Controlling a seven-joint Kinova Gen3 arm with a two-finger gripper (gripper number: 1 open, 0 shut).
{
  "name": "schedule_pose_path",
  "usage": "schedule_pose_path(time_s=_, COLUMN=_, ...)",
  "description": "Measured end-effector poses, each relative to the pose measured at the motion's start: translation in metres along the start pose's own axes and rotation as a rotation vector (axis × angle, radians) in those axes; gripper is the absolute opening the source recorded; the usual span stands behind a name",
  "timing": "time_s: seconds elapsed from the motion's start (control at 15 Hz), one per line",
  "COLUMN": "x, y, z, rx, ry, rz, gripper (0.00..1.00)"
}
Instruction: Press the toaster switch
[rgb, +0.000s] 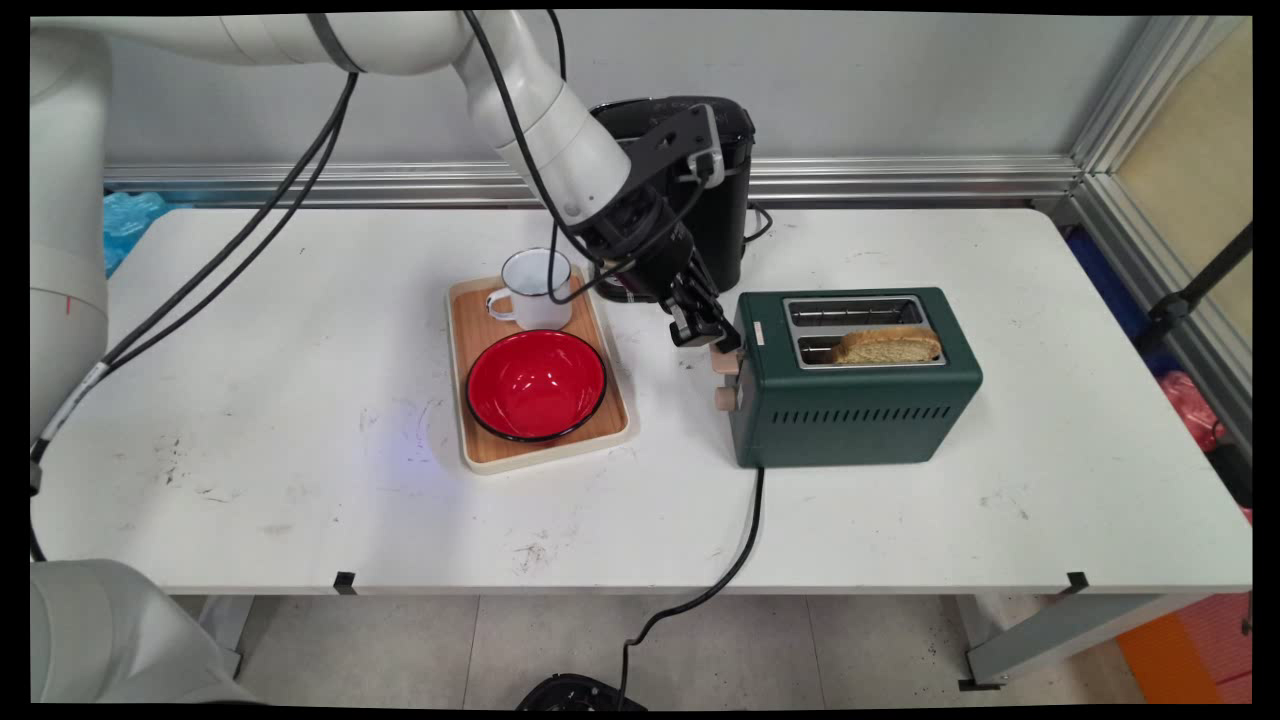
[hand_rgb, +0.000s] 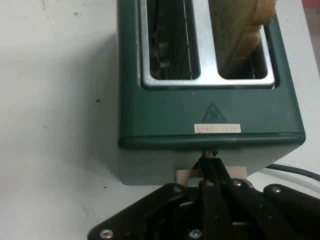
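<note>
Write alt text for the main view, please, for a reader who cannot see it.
The arm's black end effector sits on the wooden lever at the end of a green toaster holding one bread slice. Left of it, a tray carries a white mug and a red bowl.

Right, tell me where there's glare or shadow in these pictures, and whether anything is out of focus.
Main view: the red bowl shows bright glare patches on its glossy inside, and the green toaster casts only a faint shadow on the white table. Hand view: the toaster and its bread slice look fairly clear, while the gripper linkage at the bottom edge is dark and soft.
</note>
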Motion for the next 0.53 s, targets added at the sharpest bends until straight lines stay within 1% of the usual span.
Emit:
schedule_pose_path(time_s=0.27, x=-0.006, y=0.002, z=0.006, rx=-0.004, ry=-0.012, rz=-0.011, gripper=0.0)
schedule_pose_path(time_s=0.53, x=-0.018, y=0.007, z=0.01, rx=-0.009, ry=-0.031, rz=-0.021, gripper=0.0)
